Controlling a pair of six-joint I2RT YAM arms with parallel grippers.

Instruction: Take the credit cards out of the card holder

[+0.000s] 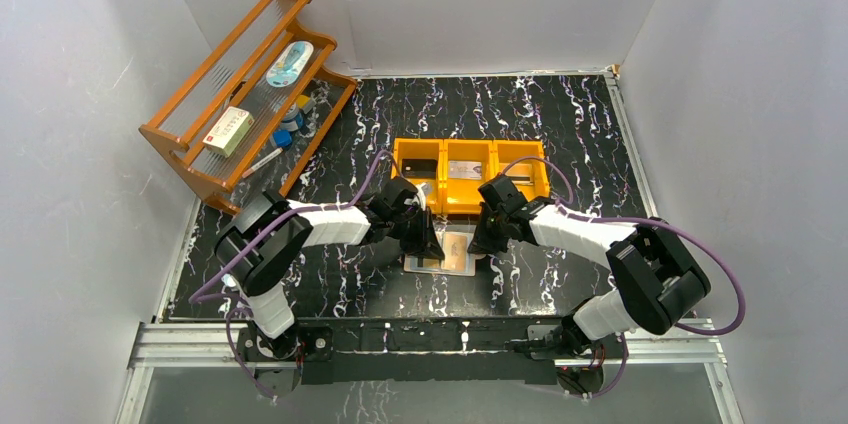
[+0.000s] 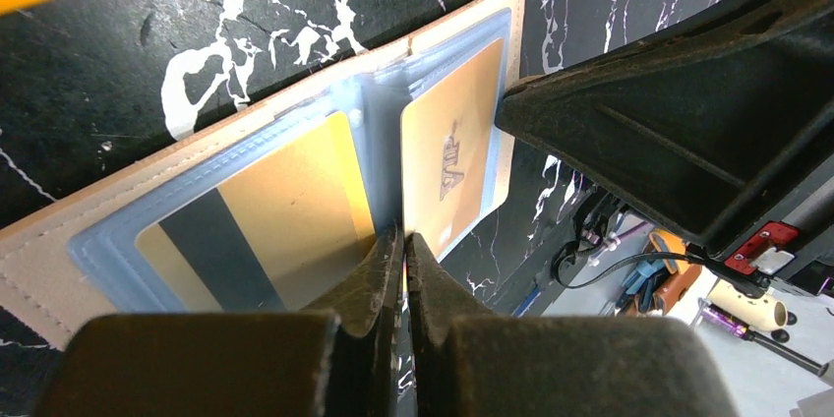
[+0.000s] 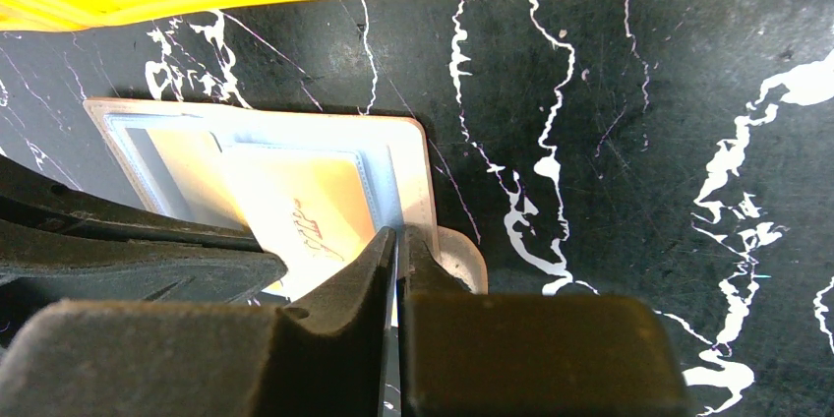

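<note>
Card holder (image 1: pixel 455 256) lies open and flat on the black marbled table (image 1: pixel 570 134), at 6 o'clock from the orange tray (image 1: pixel 470 204), with both arms reaching in over it. The left gripper (image 2: pixel 404 252) is down at the holder's middle. Its jaws are closed at the fold between the clear sleeves, and whether a sleeve edge is pinched between them cannot be made out. The right gripper (image 3: pixel 397 245) sits at the 3 o'clock edge beside the closing tab. Its jaws are drawn together to a sliver, and any hold on the edge is hidden by the fingers themselves.

Still sleeved are the striped card (image 2: pixel 246 220) and the VIP card (image 2: pixel 454 161), both gold. From above, the arms cover part of the holder. A wooden rack (image 1: pixel 250 94) stands at 10 o'clock, a white box among its contents.
</note>
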